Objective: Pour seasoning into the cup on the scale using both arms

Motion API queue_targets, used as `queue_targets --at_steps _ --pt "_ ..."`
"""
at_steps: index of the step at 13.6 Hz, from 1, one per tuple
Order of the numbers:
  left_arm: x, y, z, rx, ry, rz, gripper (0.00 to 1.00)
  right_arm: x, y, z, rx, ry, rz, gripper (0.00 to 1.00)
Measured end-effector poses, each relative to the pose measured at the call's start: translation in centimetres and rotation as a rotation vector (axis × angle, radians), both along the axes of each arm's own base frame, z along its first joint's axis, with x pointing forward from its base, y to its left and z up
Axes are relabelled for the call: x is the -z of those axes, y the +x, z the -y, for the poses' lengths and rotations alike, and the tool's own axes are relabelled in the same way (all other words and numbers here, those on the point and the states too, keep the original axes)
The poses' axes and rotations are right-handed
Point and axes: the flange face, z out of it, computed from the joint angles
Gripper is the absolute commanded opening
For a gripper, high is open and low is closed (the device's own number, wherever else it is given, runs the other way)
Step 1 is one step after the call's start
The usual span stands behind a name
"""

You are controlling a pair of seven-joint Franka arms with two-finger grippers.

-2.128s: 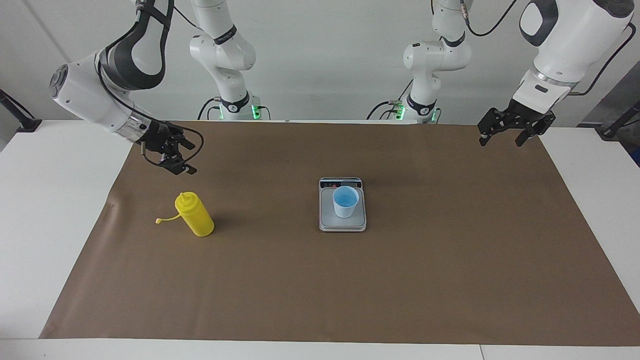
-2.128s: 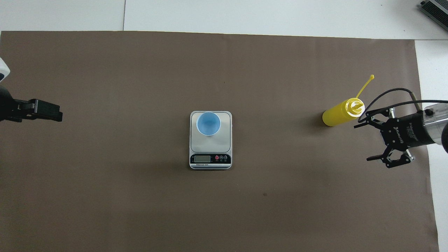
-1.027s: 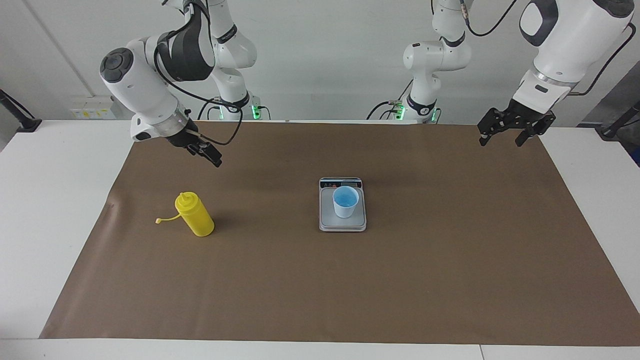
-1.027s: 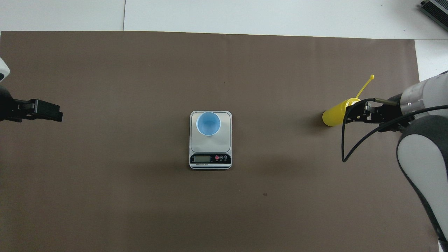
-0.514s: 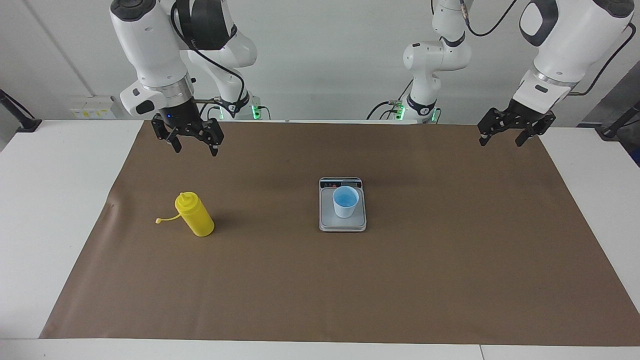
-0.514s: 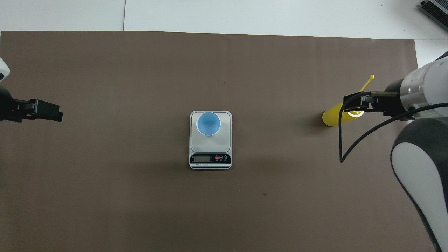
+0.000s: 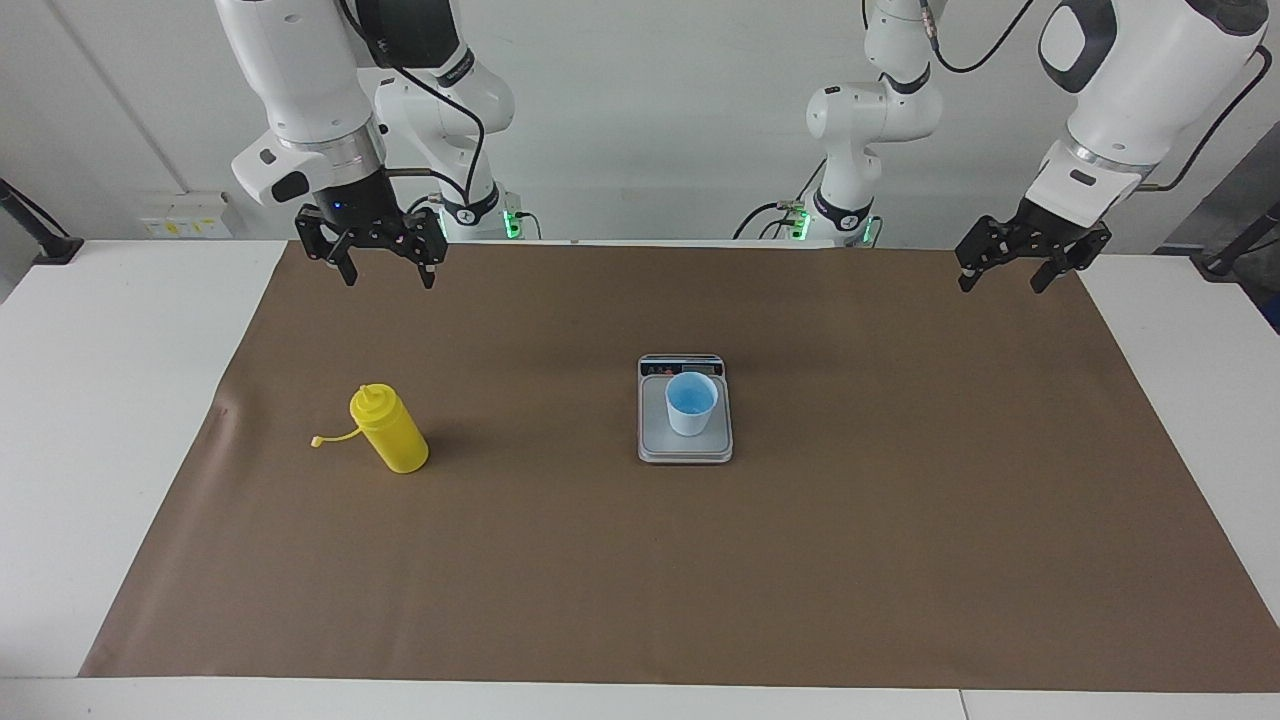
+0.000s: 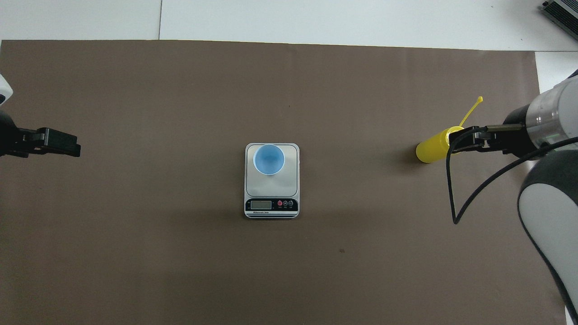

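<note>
Below the right gripper (image 7: pixel 382 272), which is hanging wide open and empty, the yellow bottle (image 7: pixel 392 430) is standing upright, risking toppling from a misaligned descent.

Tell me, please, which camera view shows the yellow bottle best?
The facing view: the bottle stands unobstructed on the brown mat, with its nozzle, body and tethered cap all visible. In the overhead view the right tool covers the nozzle, leaving only part of the body and the cap strap showing.

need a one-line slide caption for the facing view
Open right claw above yellow squeeze bottle; blue cup on kitchen scale.
</note>
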Motion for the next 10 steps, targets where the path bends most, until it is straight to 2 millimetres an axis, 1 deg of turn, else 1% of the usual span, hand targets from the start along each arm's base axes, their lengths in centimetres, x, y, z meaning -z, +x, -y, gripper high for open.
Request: queue_targets --at_steps 2,10 --pt "0.0 0.0 0.0 0.0 0.0 0.0 1.0 0.41 -0.08 -0.07 -0.025 -0.002 -0.014 1.0" --pt "0.0 0.0 0.0 0.0 0.0 0.0 1.0 1.05 -0.16 -0.22 -0.027 -0.003 -0.028 1.0"
